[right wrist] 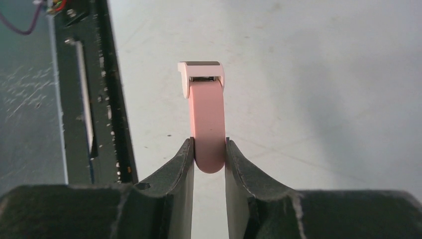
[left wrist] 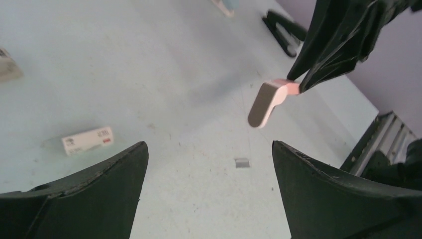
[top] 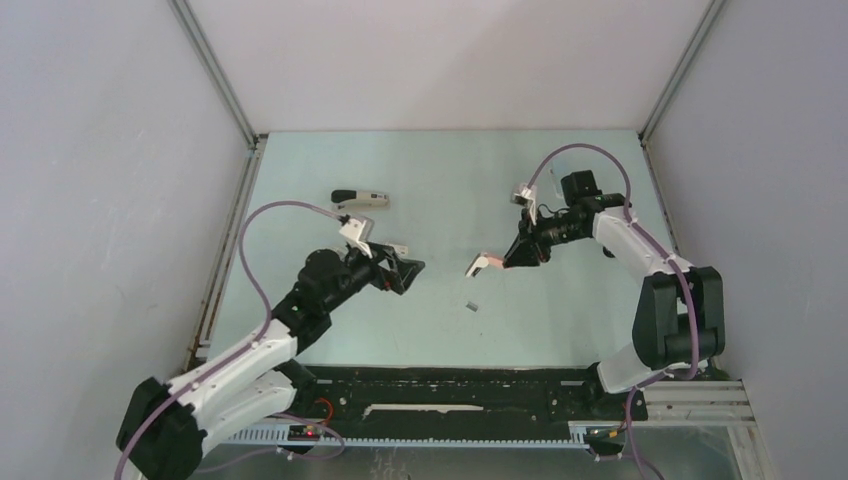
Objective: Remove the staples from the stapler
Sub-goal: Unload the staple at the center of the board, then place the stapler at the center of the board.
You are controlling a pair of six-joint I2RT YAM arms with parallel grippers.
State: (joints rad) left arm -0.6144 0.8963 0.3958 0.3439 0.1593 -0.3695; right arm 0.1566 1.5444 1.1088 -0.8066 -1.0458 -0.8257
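The stapler (top: 360, 200), black with a silver top, lies flat at the back left of the table, apart from both arms. One short grey strip of staples (top: 472, 305) (left wrist: 242, 163) lies on the table between the arms. My right gripper (top: 507, 259) (right wrist: 209, 142) is shut on the rounded end of a small pink bar (right wrist: 206, 114) (left wrist: 268, 102) with a white capped head. It holds the bar tilted down above the strip. My left gripper (top: 412, 270) (left wrist: 209, 144) hangs wide open with nothing between its fingers, facing the strip and the pink bar.
A small white box with a red label (left wrist: 87, 141) lies on the table to the left in the left wrist view. A black two-pronged object (left wrist: 283, 32) lies farther off behind the right gripper. A black rail (top: 450, 390) runs along the near edge, and walls enclose the table.
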